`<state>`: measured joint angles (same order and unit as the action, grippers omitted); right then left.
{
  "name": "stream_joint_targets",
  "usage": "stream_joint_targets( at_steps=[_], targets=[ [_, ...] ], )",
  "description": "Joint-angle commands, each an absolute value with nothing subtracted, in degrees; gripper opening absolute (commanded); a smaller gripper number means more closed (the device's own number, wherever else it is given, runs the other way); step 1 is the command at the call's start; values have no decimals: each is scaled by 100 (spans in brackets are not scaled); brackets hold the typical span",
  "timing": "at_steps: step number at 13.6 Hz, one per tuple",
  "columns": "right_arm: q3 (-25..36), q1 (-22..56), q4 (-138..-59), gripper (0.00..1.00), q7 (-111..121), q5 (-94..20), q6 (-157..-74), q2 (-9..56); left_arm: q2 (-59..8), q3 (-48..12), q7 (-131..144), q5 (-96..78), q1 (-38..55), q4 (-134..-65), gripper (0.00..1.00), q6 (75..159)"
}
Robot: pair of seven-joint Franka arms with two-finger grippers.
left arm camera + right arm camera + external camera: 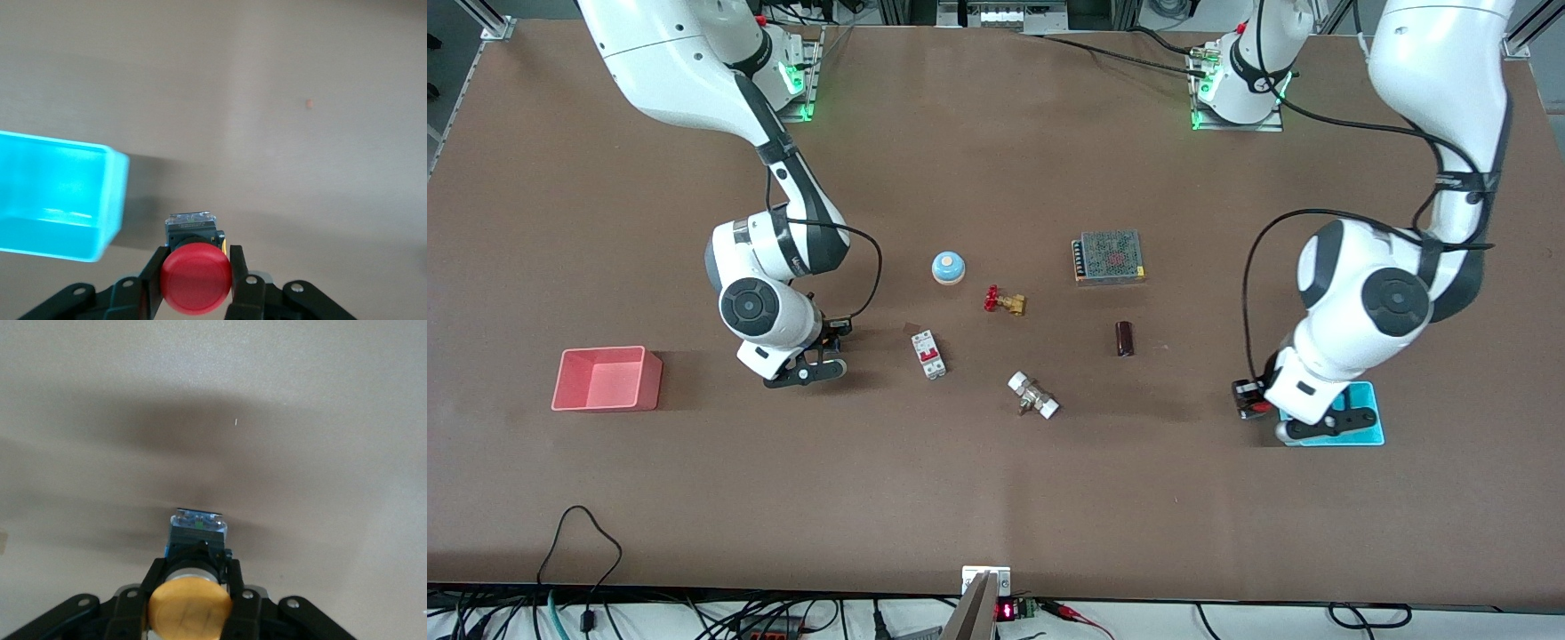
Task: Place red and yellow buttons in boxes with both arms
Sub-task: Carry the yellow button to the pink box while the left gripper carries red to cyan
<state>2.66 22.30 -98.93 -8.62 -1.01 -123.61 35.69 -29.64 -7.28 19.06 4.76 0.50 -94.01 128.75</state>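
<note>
Left hand (pixel 195 283) clamped on red button (pixel 195 278) beside cyan box (pixel 60 200). Right hand (pixel 190 603) clamped on yellow button (pixel 190 610), mid-worktop (pixel 996 498).

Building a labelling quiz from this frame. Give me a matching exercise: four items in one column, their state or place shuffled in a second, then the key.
Items
1. red button
2. yellow button
3. pink box
4. cyan box

States
A. under the left arm's wrist
B. held by the right gripper
C. empty, at the right arm's end of the table
D. held by the left gripper

Pairs: 1-D, 2-B, 3-C, 4-A
</note>
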Motion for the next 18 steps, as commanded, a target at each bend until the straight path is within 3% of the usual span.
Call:
stream_joint_targets(
  at_steps=[1, 7, 10, 13, 18],
  targets=[
    [325, 2171, -9809, 35, -888, -149, -12340, 3446, -2883, -817, 1119, 370, -350, -9308, 27, 12621],
    [404, 1179, -9686, 30, -826, -62, -12120, 2699, -3058, -809, -561, -140, -1063, -9308, 27, 12682],
    [956, 854, -9607, 24, -459, -18, -12120, 2698, -3313, -809, -747, -167, -1204, -9290, 27, 12770],
    [1011, 274, -9502, 19, 464, -26, -12120, 2733, -3603, -800, -879, -176, -1222, -9272, 29, 12990],
    [1011, -193, -9448, 20, 1344, 43, -12181, 2970, -3832, -800, -896, -167, -1327, -9264, 36, 13017]
  ],
)
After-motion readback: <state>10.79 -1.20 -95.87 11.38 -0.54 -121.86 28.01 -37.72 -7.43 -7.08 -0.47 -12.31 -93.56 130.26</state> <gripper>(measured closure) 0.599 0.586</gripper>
